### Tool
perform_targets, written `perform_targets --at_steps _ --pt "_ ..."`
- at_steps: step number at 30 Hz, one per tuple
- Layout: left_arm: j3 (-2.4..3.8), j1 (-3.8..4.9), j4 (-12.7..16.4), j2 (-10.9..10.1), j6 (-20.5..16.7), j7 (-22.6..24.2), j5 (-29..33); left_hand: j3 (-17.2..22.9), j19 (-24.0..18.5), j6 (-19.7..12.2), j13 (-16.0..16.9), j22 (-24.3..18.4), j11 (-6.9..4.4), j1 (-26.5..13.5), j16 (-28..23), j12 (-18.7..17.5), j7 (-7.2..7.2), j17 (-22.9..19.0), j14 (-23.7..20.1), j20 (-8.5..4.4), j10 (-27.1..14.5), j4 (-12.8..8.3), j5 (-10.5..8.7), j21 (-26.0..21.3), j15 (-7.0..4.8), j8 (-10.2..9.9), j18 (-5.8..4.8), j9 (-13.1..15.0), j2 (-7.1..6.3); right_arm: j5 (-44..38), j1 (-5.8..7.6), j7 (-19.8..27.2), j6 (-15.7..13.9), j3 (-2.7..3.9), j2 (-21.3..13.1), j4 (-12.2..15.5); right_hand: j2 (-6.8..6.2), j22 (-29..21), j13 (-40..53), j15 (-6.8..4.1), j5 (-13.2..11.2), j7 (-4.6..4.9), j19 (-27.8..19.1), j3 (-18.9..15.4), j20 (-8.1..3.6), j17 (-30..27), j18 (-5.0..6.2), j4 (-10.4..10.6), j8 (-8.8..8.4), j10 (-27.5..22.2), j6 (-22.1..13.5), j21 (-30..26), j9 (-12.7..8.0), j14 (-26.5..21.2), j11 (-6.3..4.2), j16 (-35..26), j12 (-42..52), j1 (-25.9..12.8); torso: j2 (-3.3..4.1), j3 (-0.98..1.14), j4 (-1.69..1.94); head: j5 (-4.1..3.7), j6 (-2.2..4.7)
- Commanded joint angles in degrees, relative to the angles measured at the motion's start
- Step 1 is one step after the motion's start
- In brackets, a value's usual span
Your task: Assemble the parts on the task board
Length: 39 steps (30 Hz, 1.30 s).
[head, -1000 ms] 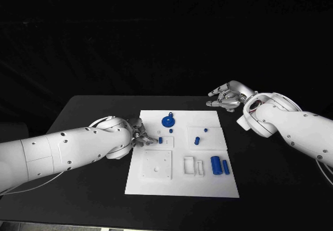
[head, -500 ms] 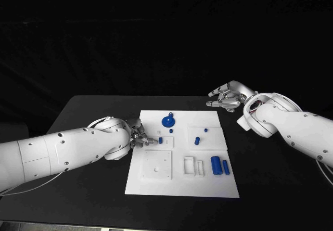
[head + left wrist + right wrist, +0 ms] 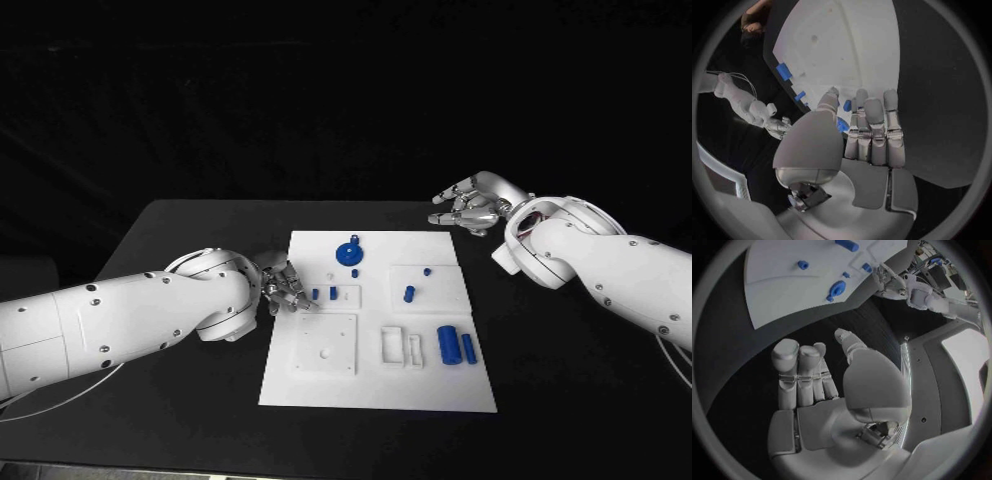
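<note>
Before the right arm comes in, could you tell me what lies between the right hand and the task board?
In the head view, only bare black table separates the right hand from the far right corner of the task board. The right wrist view shows the same dark stretch.

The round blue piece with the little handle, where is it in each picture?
Head view: round blue piece at the far middle of the white board.
Left wrist view: I cannot pick it out.
Right wrist view: it lies near the board's edge.
Shared landmark: the white board.
</note>
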Motion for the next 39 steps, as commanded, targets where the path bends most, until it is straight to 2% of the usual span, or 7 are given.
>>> perform_targets --at_steps 1,11,16,27,33,35,39 --pt "0.02 -0.09 0.06 -0.75 -0.29 4.16 1.69 -0.03 -0.17 -3.19 -0.2 0.14 0.63 1.16 0.3 -1.5 1.94 -0.27 -0.7 0.64 -1.59 -0.66 0.24 -0.66 0.53 0.38 0.8 -8.08 -0.09 0.02 -0.13 0.49 0.4 0.03 -0.05 0.01 -0.26 5.63 -0.01 -0.29 0.31 0.05 2.35 0.0 -0.2 -0.09 0.74 0.28 -0.06 0.01 -0.37 -0.3 0.02 0.28 -0.23 -0.36 -0.06 -0.5 0.04 0.01 0.03 -0.1 0.08" --pt "2.76 0.06 -0.15 -2.42 -10.56 18.6 3.84 3.49 -2.48 -4.16 -0.48 -2.94 2.56 9.95 -8.12 -6.54 3.3 -5.72 -5.72 2.78 -6.23 -5.08 -0.19 -7.44 2.54 3.48 1.54 -18.15 0.83 0.06 -0.3 0.64 0.08 0.03 -0.14 -0.23 -0.2 5.63 -0.02 -0.28 0.37 0.05 2.36 0.02 -0.2 -0.14 0.74 0.25 -0.05 0.01 -0.33 -0.42 0.03 0.27 -0.24 -0.47 -0.1 -0.46 0.06 0.08 0.0 -0.56 0.49" --pt "3.69 0.58 -1.42 -1.28 -14.47 25.66 4.62 10.76 -4.47 1.34 -0.56 0.21 2.93 12.08 -13.65 -10.03 3.23 -8.0 -5.42 2.83 -5.52 -10.22 -2.06 -7.23 2.68 -1.47 2.23 -19.8 1.71 0.06 -0.32 0.83 -0.28 0.03 -0.14 -0.52 -0.12 5.59 -0.06 -0.28 0.4 0.06 2.32 0.14 -0.19 -0.2 0.75 0.19 -0.05 -0.05 -0.32 -0.61 0.03 0.21 -0.24 -0.57 -0.18 -0.38 0.07 0.06 0.02 -1.21 0.9" --pt "3.99 1.51 -7.73 6.18 -9.81 27.83 -6.11 16.06 -6.03 2.52 -0.62 1.76 4.09 10.27 -16.2 -10.23 3.59 -7.9 -3.5 3.04 -8.95 -15.35 -1.54 -1.67 2.9 -3.84 3.75 -19.8 2.13 0.09 -0.32 1.16 -1.5 0.03 0.12 -0.81 -0.44 3.46 -10.67 -0.51 0.57 -0.15 1.67 1.38 -0.43 -5.01 1.15 -0.39 0.06 1.58 2.15 -9.34 0.15 -1.11 -0.61 -6.29 -9.05 -0.42 0.31 0.23 -0.08 -1.31 1.58" --pt "3.85 1.73 -12.33 10.34 -6.99 27.36 -11.69 16.43 -6.39 0.82 -0.65 1.47 4.45 8.7 -16.39 -10.29 3.45 -7.57 -3.29 3.45 -10.51 -15.42 -2.46 -0.83 3.15 -3.92 3.97 -19.9 1.67 0.25 -0.32 1.49 -1.94 0.03 0.28 -0.68 -0.68 1.78 -19.21 -0.44 0.43 -0.25 1.41 2.59 -0.38 -6.59 1.46 -0.81 0.07 3.17 4.27 -15.59 0.21 -1.54 -0.54 -7.5 -17.37 -0.63 0.51 0.23 -0.07 -1.43 1.7" --pt "3.76 1.75 -13.6 11.51 -6.24 27.39 -12.91 15.27 -6.82 -0.82 -0.64 0.44 4.86 7.08 -17.15 -10.28 3.39 -7.82 -3.94 4.15 -12.47 -14.56 -5.44 -2.06 3.73 -3.96 3.67 -20.01 0.57 0.31 -0.31 1.64 -2.07 0.03 0.33 -0.6 -0.61 1.05 -23.68 -0.25 0.45 -0.17 1.3 3.37 -0.26 -7.28 1.61 -0.82 0.08 3.31 4.55 -17.93 0.21 -1.64 -0.22 -7.95 -22.39 -0.76 0.59 0.27 -0.11 -1.45 1.71" --pt "3.27 1.74 -16.14 13.87 -4.35 27.18 -15.6 11.98 -4.51 -1.67 -0.64 -3.08 5.12 8.37 -18.6 -10.3 3.31 -8.25 -3.2 4.37 -13.34 -13.11 -5.08 -5.98 3.8 -3.9 3.67 -19.98 0.46 0.47 -0.3 1.9 -2.21 0.03 0.47 -0.51 -0.64 -1.66 -38.91 0.32 -0.98 0.12 1.59 6.16 0.24 -10.27 2.39 -1.77 0.03 8.17 5.32 -24.73 0.19 -1.39 0.86 -9.21 -36.93 -0.89 1.03 0.28 -0.09 -1.53 2.12"
